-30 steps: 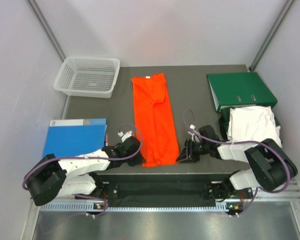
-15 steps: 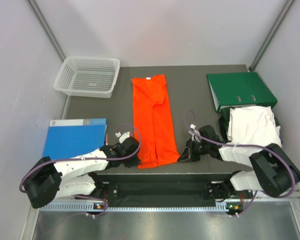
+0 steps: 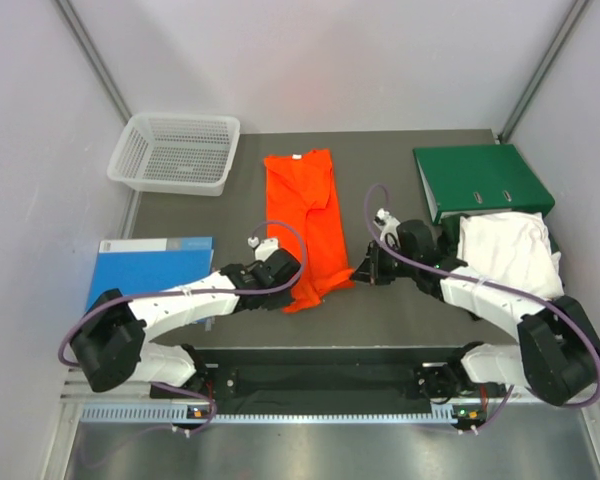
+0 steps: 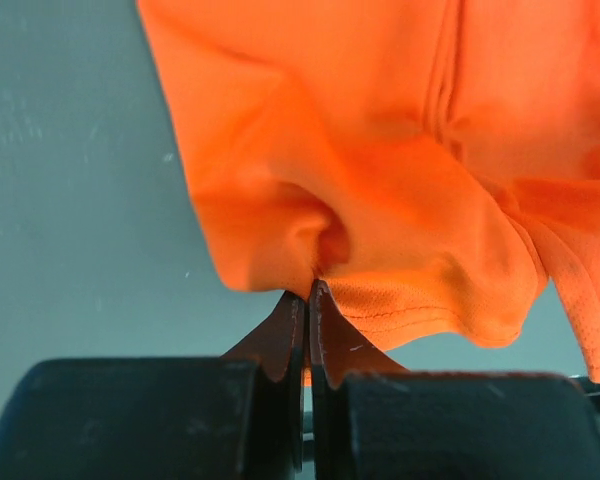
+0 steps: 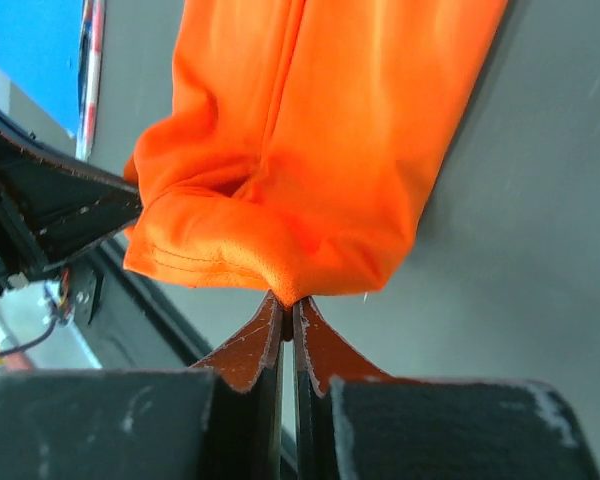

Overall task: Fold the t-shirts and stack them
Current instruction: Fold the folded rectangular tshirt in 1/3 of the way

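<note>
Top external: orange t-shirt [image 3: 302, 200] hem inside left gripper [image 3: 294, 291], right gripper [image 3: 359, 272].

Dark grey matte surface [image 3: 240, 210] under both tools. Pale walls on three sides: back wall [image 3: 360, 60] well beyond the left tool [image 3: 296, 292] and right tool [image 3: 364, 271], left wall [image 3: 30, 200] and right wall [image 3: 590, 150] outboard of each. Grey struts [image 3: 95, 60] slant up the two back corners. Behind the tools, a black rail [image 3: 320, 380], then a brushed metal sheet [image 3: 330, 450]. Light soft and even.
</note>
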